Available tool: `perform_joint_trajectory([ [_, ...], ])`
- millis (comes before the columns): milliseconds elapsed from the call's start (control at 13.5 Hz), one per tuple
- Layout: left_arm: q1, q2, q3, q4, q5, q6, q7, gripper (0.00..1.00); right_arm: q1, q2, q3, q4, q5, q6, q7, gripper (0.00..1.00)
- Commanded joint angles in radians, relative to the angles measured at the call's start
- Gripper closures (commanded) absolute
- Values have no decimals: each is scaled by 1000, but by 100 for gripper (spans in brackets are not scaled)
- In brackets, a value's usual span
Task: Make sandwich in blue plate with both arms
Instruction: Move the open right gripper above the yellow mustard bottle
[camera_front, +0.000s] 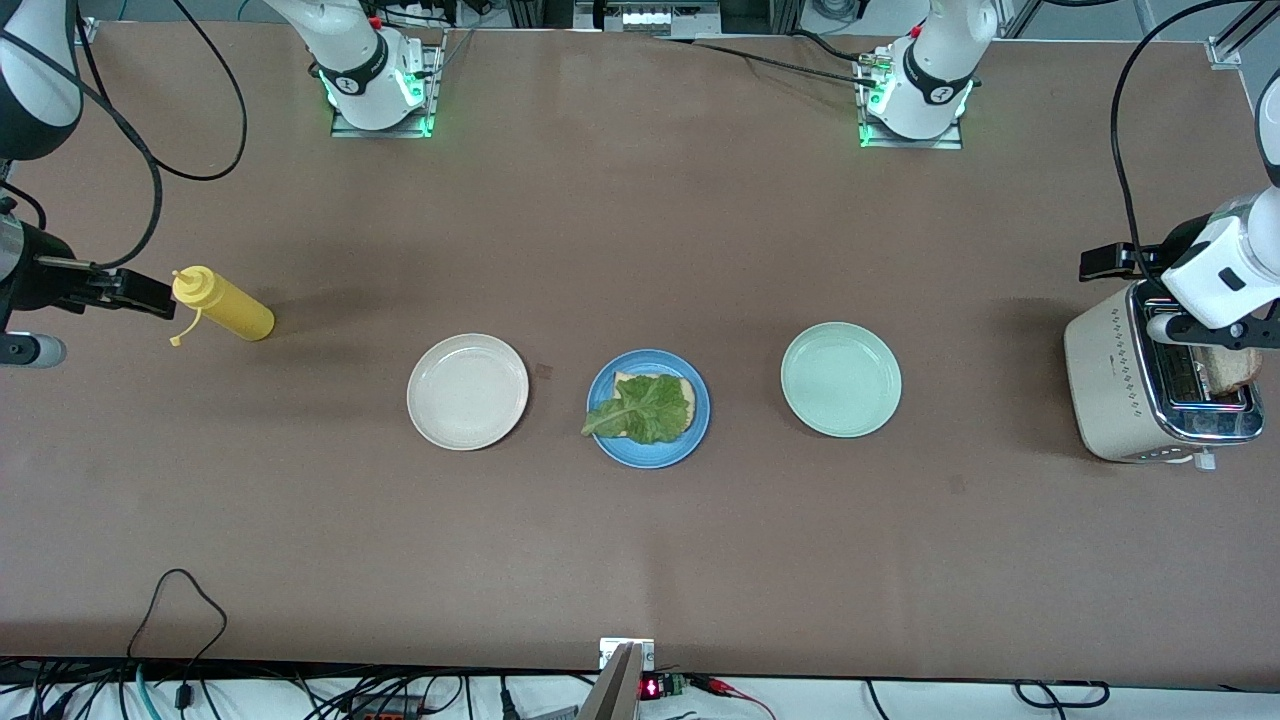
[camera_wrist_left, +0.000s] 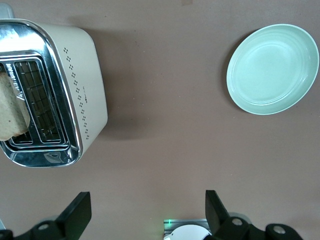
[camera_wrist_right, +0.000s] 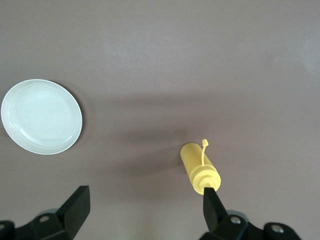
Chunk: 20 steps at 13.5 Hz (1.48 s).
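One bread slice (camera_front: 652, 392) with lettuce leaf (camera_front: 640, 410) lies on blue plate (camera_front: 604, 433); second slice (camera_wrist_left: 11, 107) stands in toaster (camera_wrist_left: 85, 95), light, crumbly: we pinch crust edge gently. Left gripper (camera_wrist_left: 145, 220) over toaster, right gripper (camera_wrist_right: 145, 215) beside mustard bottle (camera_wrist_right: 199, 170), both spread wide, empty

- Cream plate (camera_front: 467, 391): the landmark, on the brown table (camera_front: 640, 560).
- Mint-green plate (camera_front: 841, 379): well toward the left arm's end.
- Toaster (camera_front: 1125, 385): farther that way, apparently holding bread.
- Yellow squeeze bottle (camera_front: 222, 304): toward the right arm's end, standing upright.
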Motion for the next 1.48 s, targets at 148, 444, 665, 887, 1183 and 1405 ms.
perform_joint_trajectory([
  [148,-1,-12,-4,8,2,-16,2,0,14,-4,4,-12,-19,-4,-6,0],
  [444,-1,-12,-6,8,2,-16,-10,0,29,-16,7,-12,7,-73,-9,0],
  [665,-1,-12,-6,8,2,-18,-10,0,32,-16,8,-21,12,-83,-56,0],
  [887,-1,-12,-4,8,2,-18,-10,0,17,-137,1,-201,11,23,-251,0],
  [1183,-1,-12,-4,8,2,-18,-10,0,-54,-338,2,-475,20,182,-559,0],
  [1405,-1,-12,-6,8,2,-18,-10,0,-188,-340,-4,-507,136,212,-981,0],
])
